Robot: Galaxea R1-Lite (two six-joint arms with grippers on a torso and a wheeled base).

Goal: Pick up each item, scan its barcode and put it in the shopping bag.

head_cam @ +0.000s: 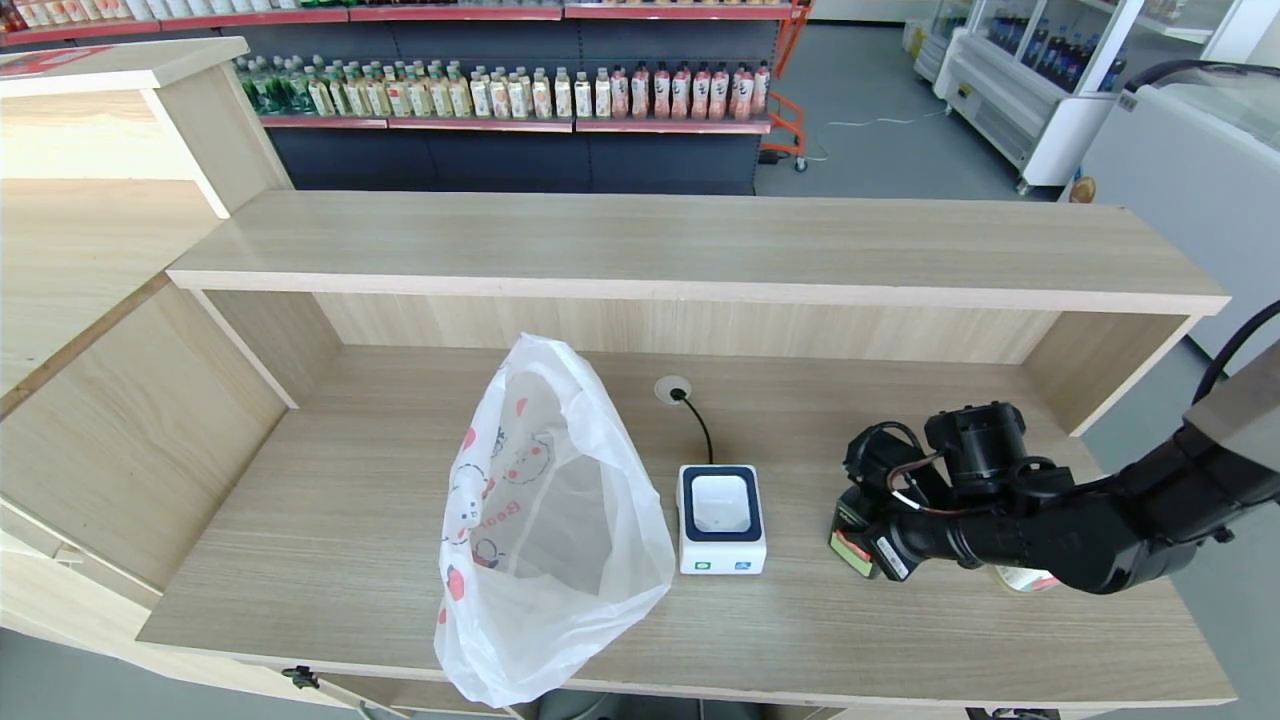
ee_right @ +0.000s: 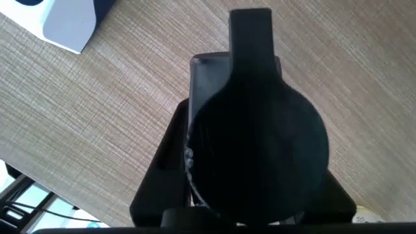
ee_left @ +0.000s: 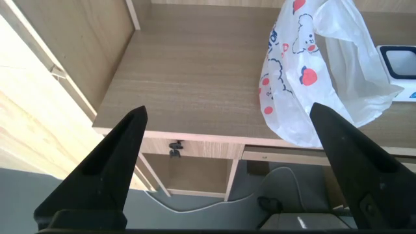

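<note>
The scanner sits on the counter with its window facing up, and everything else is placed from it. Just to its right, the right gripper is low over the wood and appears clamped on a dark container with a green and red label. From the right wrist the container's round dark end sits between the fingers, though I cannot tell whether its base is resting on the counter or already off it. The step in hand looks like bringing this item to the scanner, so the grip should be firm before it is lifted clear. It should then travel the short way left and stop above the window, not beside it. The barcode is not visible here, so the wrist will probably need to roll the label slowly until the printed side faces down at the glass. It should not knock the scanner's body or drag its cable, which runs off the far side. The shopping bag stands just left of the scanner with its mouth open towards the near side, slumped and loose, so the drop should go well inside the rim. The left gripper hangs off the counter's near edge, beyond the bag from the scanner, with its jaws wide apart and holding nothing. A pale round item lies further right, partly hidden under the arm.
</note>
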